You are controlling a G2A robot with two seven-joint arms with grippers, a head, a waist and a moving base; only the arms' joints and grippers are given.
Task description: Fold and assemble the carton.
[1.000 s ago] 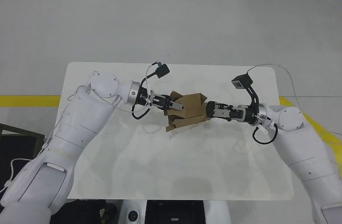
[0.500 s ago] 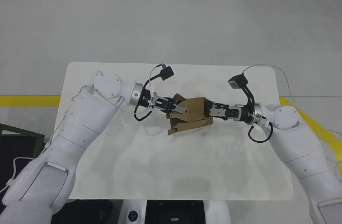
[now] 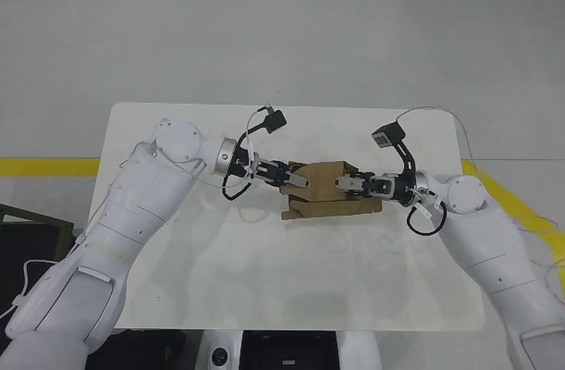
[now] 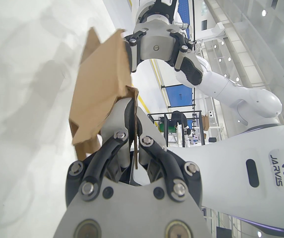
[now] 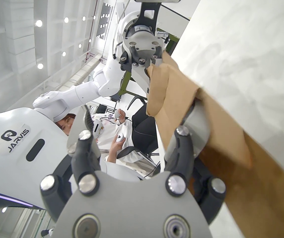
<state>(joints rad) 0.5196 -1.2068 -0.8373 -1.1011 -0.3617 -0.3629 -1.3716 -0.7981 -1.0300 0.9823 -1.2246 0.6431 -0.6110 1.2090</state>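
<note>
The table [image 3: 264, 277] is white, and the carton [image 3: 324, 192] is held up above its middle, a little toward the far edge, between the two arms. It is brown cardboard, low and only partly opened. One long panel hangs well above the table while the upper panels stand at a slant, and a notched flap juts out at the left end.

The left gripper [image 3: 298, 179] is clamped on a thin flap edge at the carton's left end, with the cardboard pinched between its fingers. The right gripper [image 3: 343, 185] is spread wide at the other end. One finger lies against a cardboard panel and the other stands clear of it, so it grips nothing.

By my reading the work is at an early to middle stage. The blank is being pulled into a box shape, but no wall looks square, no end is closed, and the flaps are yet to be folded in and tucked.
</note>
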